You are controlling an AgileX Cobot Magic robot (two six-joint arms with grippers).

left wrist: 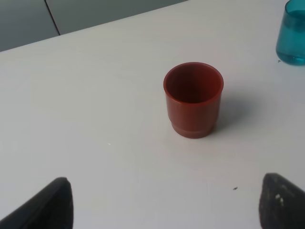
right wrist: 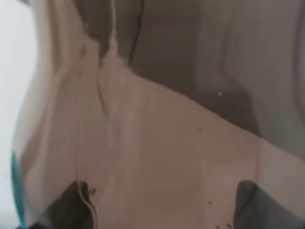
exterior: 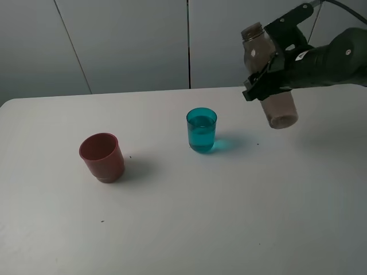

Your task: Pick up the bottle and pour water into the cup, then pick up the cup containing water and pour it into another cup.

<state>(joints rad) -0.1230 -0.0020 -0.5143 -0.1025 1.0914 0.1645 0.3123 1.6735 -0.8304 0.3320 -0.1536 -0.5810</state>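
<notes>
My right gripper (exterior: 265, 77) is shut on the smoky grey-brown bottle (exterior: 280, 109) and holds it nearly upright in the air, above and to the right of the teal cup (exterior: 201, 130). The bottle fills the right wrist view (right wrist: 152, 119). The teal cup stands mid-table with water in it and also shows at the edge of the left wrist view (left wrist: 291, 36). The dull-red cup (exterior: 102, 157) stands upright at the left. In the left wrist view it (left wrist: 193, 99) sits ahead of my open, empty left gripper (left wrist: 164, 205).
The white table (exterior: 229, 229) ends at its far edge against a grey panelled wall (exterior: 132, 40). A few small dark specks lie on the tabletop.
</notes>
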